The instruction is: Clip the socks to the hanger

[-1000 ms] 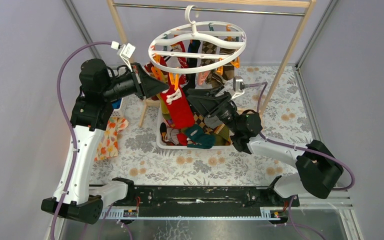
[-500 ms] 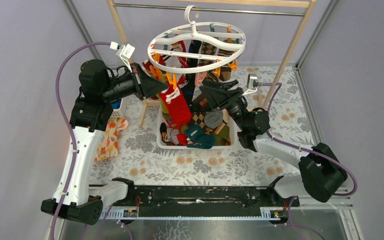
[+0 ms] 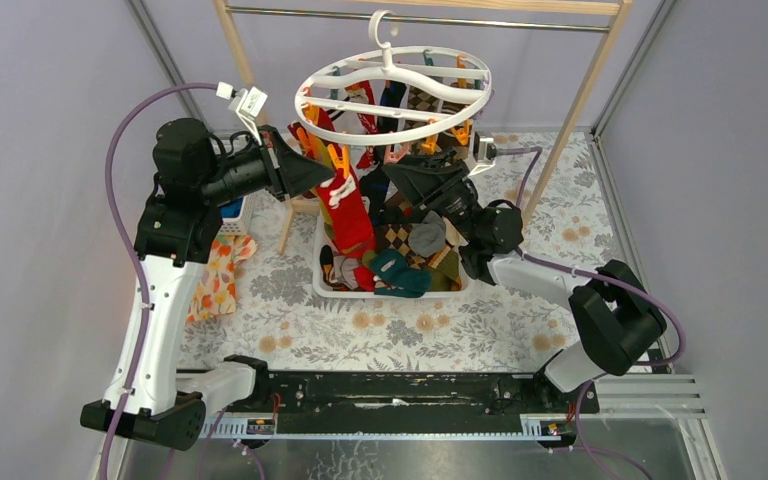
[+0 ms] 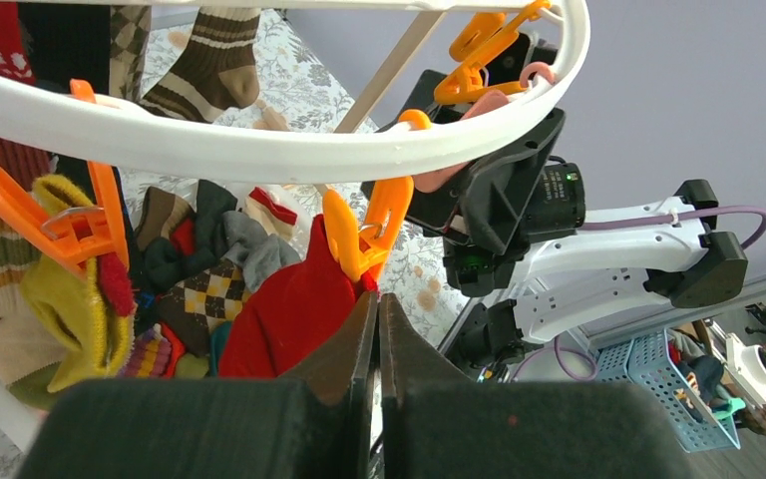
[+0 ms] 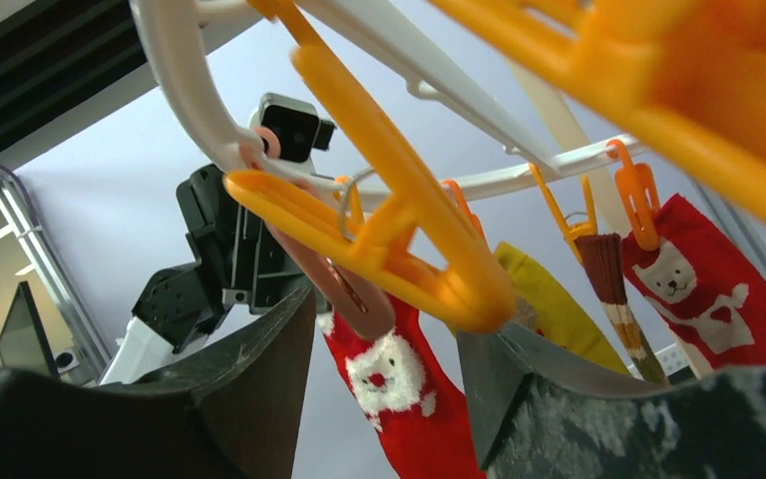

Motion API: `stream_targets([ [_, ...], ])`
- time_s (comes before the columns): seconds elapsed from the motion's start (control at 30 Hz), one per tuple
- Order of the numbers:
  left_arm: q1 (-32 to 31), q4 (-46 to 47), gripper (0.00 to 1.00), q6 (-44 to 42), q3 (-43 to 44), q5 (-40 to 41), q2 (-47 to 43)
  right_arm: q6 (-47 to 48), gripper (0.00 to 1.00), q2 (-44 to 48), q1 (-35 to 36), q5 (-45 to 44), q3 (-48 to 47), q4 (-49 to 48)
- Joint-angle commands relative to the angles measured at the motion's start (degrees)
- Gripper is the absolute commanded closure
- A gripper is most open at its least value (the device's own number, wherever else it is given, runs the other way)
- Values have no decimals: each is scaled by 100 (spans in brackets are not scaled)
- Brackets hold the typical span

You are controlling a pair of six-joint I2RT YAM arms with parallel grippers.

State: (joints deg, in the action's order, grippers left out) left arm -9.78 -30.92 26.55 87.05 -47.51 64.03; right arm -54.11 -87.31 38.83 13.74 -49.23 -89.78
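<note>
Hanger (image 4: 259, 155): white oval ring with crossbars, hung by its hook (image 3: 381, 24) from the metal bar (image 3: 300, 13) of a wooden rail (image 3: 586, 100), over the far half of the table; orange and pink clips dangle from the rim. Socks, clipped: several hang below the ring, among them a striped sock (image 4: 204, 75), a mustard sock (image 5: 549, 299) and a Santa sock (image 5: 399, 399), with a second of the Santa kind further along. Socks, loose: a mixed heap, argyle, grey and a teal sock (image 3: 400, 272), in a white basket (image 3: 316, 262) on the flowered tablecloth (image 3: 290, 315), directly under the hanger. Left gripper (image 4: 378, 304): raised to the near-left rim of the ring, fingers pressed together with no gap showing. A red sock (image 4: 289, 314) lies against their left side and rises to an orange clip (image 4: 359, 235) just above the tips. Whether cloth is pinched between the fingers cannot be told, nor whether that clip bites the sock. Right gripper (image 5: 384, 314): raised under the near rim, pointing up at the ring, fingers parted. The end of a second orange clip (image 5: 389, 239) and a pink clip (image 5: 354, 299) sit in the gap between them; contact with either finger cannot be told. Other: an orange-flowered cloth (image 3: 215, 280) on the table beside the left arm, well apart from the basket.
</note>
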Motion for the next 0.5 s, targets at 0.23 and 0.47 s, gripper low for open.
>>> stream_targets([
  [0.23,-23,-231,94,-188,390,153,-63,-78,65,99,-18,118,-218,-822],
  [0.47,-24,-357,90,-313,461,532,-55,281,94,460,31,-187,85,-464],
])
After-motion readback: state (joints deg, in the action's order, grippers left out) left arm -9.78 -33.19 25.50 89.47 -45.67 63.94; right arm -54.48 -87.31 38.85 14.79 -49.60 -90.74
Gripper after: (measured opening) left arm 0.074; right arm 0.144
